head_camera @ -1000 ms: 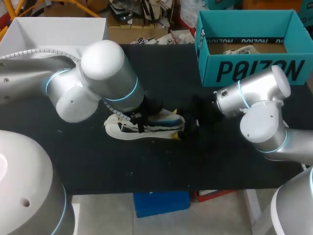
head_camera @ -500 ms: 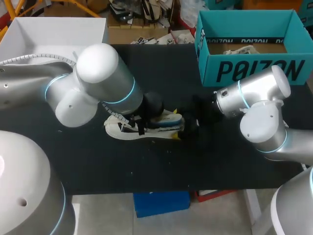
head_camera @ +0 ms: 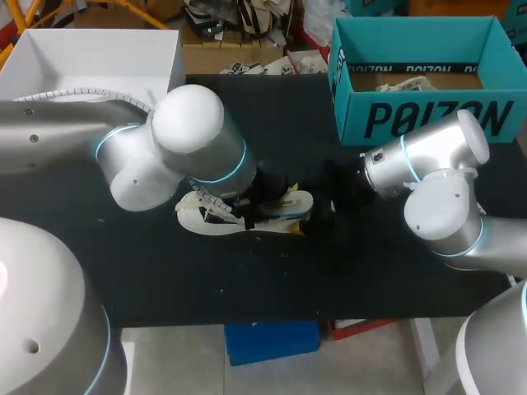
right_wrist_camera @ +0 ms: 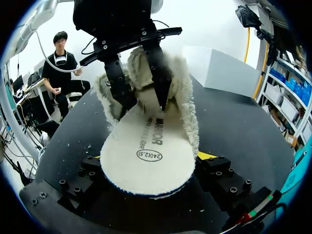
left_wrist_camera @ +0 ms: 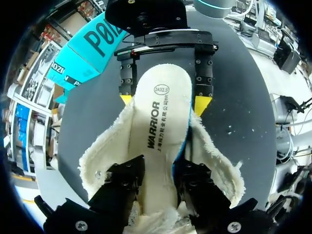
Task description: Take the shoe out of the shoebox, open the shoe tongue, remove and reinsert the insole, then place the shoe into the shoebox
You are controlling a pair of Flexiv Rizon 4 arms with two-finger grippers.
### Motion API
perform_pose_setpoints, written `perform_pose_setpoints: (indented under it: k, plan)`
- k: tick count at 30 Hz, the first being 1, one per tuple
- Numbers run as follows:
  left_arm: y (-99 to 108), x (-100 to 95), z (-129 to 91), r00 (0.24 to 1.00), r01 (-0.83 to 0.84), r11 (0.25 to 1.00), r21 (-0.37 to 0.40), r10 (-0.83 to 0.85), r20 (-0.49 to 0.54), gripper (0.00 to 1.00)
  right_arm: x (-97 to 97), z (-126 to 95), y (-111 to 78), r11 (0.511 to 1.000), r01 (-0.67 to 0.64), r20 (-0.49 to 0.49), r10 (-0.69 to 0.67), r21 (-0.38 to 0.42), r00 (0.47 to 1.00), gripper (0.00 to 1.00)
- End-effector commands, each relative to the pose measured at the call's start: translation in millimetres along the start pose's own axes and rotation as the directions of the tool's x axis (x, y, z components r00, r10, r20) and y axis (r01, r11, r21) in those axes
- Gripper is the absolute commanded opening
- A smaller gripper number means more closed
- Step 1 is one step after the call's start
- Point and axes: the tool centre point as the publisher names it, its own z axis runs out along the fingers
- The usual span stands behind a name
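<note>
A white fleece-lined shoe [head_camera: 206,218] lies on the black table, toe toward my left arm. Its white insole [left_wrist_camera: 158,112] sticks out of the opening, its printed end resting over my right gripper [right_wrist_camera: 151,163]. My left gripper [left_wrist_camera: 158,178] is above the shoe's mouth. Its dark fingers [right_wrist_camera: 158,73] stand apart with the insole's narrow end between them, and their tips are sunk in the fleece [right_wrist_camera: 187,112]. My right gripper [left_wrist_camera: 163,100] holds the shoe's other end, one yellow tip against each side. The teal shoebox [head_camera: 428,115] stands at the back right.
An open white box [head_camera: 90,53] sits at the back left corner. Small white crumbs dot the black tabletop [head_camera: 165,280] near the shoe. The front strip of the table holds nothing else.
My left arm has shifted to the right over the shoe and its fingers have parted from the insole. The insole now lies flatter toward my right gripper. My right arm has kept still.
</note>
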Motion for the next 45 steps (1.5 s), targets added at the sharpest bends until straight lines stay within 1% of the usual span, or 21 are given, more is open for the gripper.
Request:
perform_pose_setpoints:
  k: [1, 3, 4, 9, 15, 16, 18, 23, 30, 35, 36, 37, 38, 39, 45]
  plan:
    - [-3.3, 21.8, -8.7, 0.994, -0.01, 1.0, -0.027, 0.013, 0.11, 0.84, -1.0, 1.9, -1.3, 1.0, -0.001, 0.0, 0.001, 0.002, 1.0, 0.0]
    - [-3.7, 24.0, -9.2, 0.991, -0.009, 1.0, -0.026, 0.012, 0.135, 0.79, -1.0, 1.9, -1.3, 1.0, -0.001, 0.0, 0.001, 0.002, 1.0, 0.0]
    - [-3.8, 24.3, -9.1, 0.99, -0.006, 1.0, -0.025, 0.009, 0.142, 0.75, -1.0, 1.9, -1.3, 1.0, -0.001, 0.0, 0.001, 0.002, 1.0, 0.0]
    - [-8.1, 24.2, -5.8, 0.987, -0.005, 1.0, -0.026, 0.009, 0.16, 0.73, -1.0, 1.9, -1.3, 1.0, -0.001, 0.0, 0.001, 0.002, 1.0, 0.0]
    - [-15.8, 18.6, 5.6, 0.982, -0.014, 0.999, -0.033, 0.02, 0.189, 0.58, -1.0, 1.9, -1.3, 1.0, -0.001, 0.0, 0.001, 0.002, 1.0, 0.0]
    - [-16.7, 18.0, 6.5, 0.981, -0.015, 0.999, -0.033, 0.021, 0.191, 0.58, -1.0, 1.9, -1.3, 1.0, -0.001, 0.0, 0.001, 0.002, 1.0, 0.0]
    - [-20.4, 15.1, 9.2, 0.98, -0.018, 1.0, -0.025, 0.023, 0.196, 0.55, -1.0, 1.9, -1.3, 1.0, -0.001, 0.0, 0.001, 0.002, 1.0, 0.0]
    - [-28.5, 13.7, 14.1, 0.979, -0.031, 0.999, -0.01, 0.032, 0.199, 0.5, -1.0, 1.9, -1.3, 1.0, -0.001, 0.0, 0.001, 0.002, 1.0, 0.0]
    - [-38.7, 11.9, 20.7, 0.982, -0.044, 0.999, 0.008, 0.042, 0.187, 0.49, -1.0, 1.9, -1.3, 1.0, -0.001, 0.0, 0.001, 0.002, 1.0, 0.0]
    - [-47.7, 8.7, 18.8, 0.981, -0.055, 0.998, 0.023, 0.049, 0.189, 0.48, -1.0, 1.9, -1.3, 1.0, -0.001, 0.0, 0.001, 0.002, 1.0, 0.0]
    - [-49.0, 8.5, 18.4, 0.98, -0.056, 0.998, 0.026, 0.05, 0.19, 0.46, -1.0, 1.9, -1.3, 1.0, -0.001, 0.0, 0.001, 0.002, 1.0, 0.0]
    - [-50.2, 8.5, 18.1, 0.98, -0.057, 0.998, 0.028, 0.051, 0.191, 0.35, -1.0, 1.9, -1.3, 1.0, -0.001, 0.0, 0.001, 0.002, 1.0, 0.0]
    - [-51.2, 8.7, 17.6, 0.98, -0.059, 0.998, 0.031, 0.052, 0.19, 0.12, -1.0, 1.9, -1.3, 1.0, -0.001, 0.0, 0.001, 0.002, 1.0, 0.0]
    - [-51.8, 9.3, 16.5, 0.981, -0.06, 0.998, 0.033, 0.052, 0.189, 0.0, -1.0, 1.9, -1.3, 1.0, -0.001, 0.0, 0.001, 0.002, 1.0, 0.0]
    - [-44.5, 14.9, 3.1, 0.986, -0.053, 0.997, 0.049, 0.044, 0.163, 0.0, -1.0, 1.9, -1.3, 1.0, -0.001, 0.0, 0.001, 0.002, 1.0, 0.0]
